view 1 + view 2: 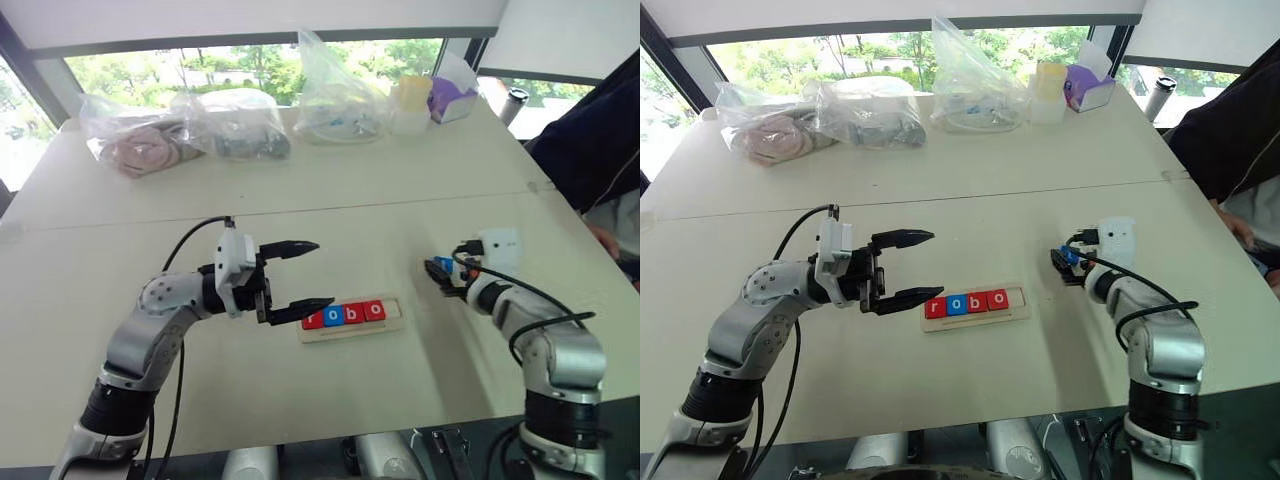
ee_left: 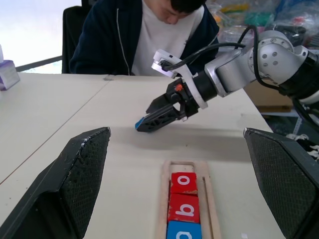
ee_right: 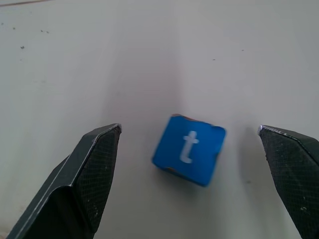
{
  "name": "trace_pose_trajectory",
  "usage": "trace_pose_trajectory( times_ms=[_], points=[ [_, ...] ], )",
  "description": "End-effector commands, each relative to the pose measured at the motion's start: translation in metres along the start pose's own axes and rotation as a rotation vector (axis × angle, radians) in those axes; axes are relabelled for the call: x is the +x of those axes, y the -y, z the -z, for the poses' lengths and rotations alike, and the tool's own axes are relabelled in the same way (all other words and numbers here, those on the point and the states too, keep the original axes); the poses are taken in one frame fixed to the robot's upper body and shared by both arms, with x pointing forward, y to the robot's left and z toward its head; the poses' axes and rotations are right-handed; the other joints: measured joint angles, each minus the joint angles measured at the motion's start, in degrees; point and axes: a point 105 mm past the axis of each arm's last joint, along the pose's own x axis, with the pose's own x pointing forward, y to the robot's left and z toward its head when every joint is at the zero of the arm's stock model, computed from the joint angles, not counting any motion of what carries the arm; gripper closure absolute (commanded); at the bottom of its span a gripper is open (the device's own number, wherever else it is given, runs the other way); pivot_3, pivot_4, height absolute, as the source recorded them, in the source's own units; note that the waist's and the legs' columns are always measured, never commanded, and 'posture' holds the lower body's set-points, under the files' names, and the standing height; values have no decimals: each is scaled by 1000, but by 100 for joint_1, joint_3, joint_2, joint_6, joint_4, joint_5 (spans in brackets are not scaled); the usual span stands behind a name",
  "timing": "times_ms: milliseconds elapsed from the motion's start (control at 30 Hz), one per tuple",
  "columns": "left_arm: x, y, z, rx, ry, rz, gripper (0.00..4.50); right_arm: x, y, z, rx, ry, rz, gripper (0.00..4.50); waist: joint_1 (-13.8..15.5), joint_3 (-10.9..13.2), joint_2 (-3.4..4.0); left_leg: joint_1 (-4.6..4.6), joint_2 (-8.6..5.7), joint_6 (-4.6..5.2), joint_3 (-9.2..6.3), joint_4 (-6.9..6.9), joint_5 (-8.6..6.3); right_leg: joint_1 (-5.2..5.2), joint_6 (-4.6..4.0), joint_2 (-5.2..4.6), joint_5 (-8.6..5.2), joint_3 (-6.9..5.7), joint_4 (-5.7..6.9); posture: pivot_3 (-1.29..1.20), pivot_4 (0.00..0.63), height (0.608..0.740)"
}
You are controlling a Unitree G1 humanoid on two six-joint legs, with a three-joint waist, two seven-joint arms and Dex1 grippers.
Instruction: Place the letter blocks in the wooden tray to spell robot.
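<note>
Pale wood tray point(image 1: 350, 330); matt table point(image 1: 330, 220) (fingers point(image 3: 94, 164) seemingly textured).

Left gripper point(image 1: 300, 275) level, jaws wide apart, right gripper point(image 3: 189, 149) angled down, jaws spread

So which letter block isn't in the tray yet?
The blue t block. It lies on the table between the open fingers of the right hand; the other four sit in the wooden tray.

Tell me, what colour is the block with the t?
Blue, white letter: the t block, clearest in the right wrist view.
</note>
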Motion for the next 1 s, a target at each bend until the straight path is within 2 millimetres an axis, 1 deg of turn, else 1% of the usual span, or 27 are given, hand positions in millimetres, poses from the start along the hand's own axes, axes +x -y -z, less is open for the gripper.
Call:
trace_pose_trajectory(
  times_ms=[33, 200, 233, 267, 300, 433, 500, 667, 733, 800, 867, 1000],
  points=[
    [2, 1, -6, 35, 9, 12, 0, -2, -1, -6, -10, 22, 70, 25, 7, 0, 0, -2, -2, 0, 0, 0, 0, 0, 0, -4, -1, 0, -1, 0, 150, 740],
    [2, 1, -7, 38, 8, 6, 0, 1, -4, 7, -1, -26, 127, 25, 2, -1, 0, -2, -3, 0, 0, 0, 0, 0, 0, -4, -1, 0, -3, 0, 150, 740],
    [2, 1, -7, 38, 8, 4, 0, 1, -5, 8, 0, -30, 130, 538, 2, -1, 0, -1, -3, 0, -1, -1, 0, 0, 1, -4, -2, -1, -3, 0, 150, 740],
    [2, 0, -7, 38, 9, 3, 0, 0, -6, 9, -6, -32, 135, 847, 1, -1, 0, -1, -3, 0, -1, -1, 0, 0, 3, -4, -3, -1, -3, 0, 150, 740],
    [2, 0, -7, 38, 9, 1, 0, 0, -6, 10, -18, -32, 139, 1316, -1, -2, -1, -1, -3, 0, -1, -1, 0, 0, 3, -4, -4, -1, -3, 0, 150, 740],
    [3, 0, -7, 38, 13, -3, 0, -1, -7, 11, -35, -38, 145, 3324, -5, -2, -1, -1, -2, 0, -1, -2, 0, 0, 14, -4, -11, -1, -3, 0, 150, 740],
    [3, 0, -6, 37, 14, -4, 0, -4, -8, 10, -53, -41, 143, 3339, -7, -2, -1, 0, -2, 0, -1, -2, 0, 0, 10, -3, -16, -1, -3, 0, 150, 740],
    [3, 0, -6, 35, 15, -4, 0, -29, -16, 26, -86, -101, 100, 3339, 3, -3, -1, -3, -1, 0, -8, -8, 0, 0, 14, -3, -15, -5, -3, 0, 150, 740],
    [3, 0, -6, 35, 15, -4, 0, -41, -20, 35, -85, -141, 89, 3339, 1, -3, -1, -3, -1, 0, -6, -8, 0, -1, 18, -4, -18, -5, -3, 0, 150, 740],
    [3, 0, -5, 34, 15, -4, 0, -56, -29, 46, -76, -187, 55, 3339, 4, -4, -1, -2, -1, 0, -7, -7, 0, 0, 17, -4, -21, -5, -3, 0, 150, 740],
    [2, 1, -5, 31, 14, 1, 0, -68, -37, 50, -67, -211, 28, 3339, 1, -6, -2, -1, 0, 0, -10, -7, 0, 0, 9, -4, -28, -5, -3, 0, 150, 740],
    [3, 1, -4, 32, 14, 7, 0, -71, -41, 51, -62, -224, 15, 3339, -16, -7, -3, 1, 0, 0, -6, -6, 0, 0, 5, -4, -29, -4, -3, 0, 150, 740]
  ],
)
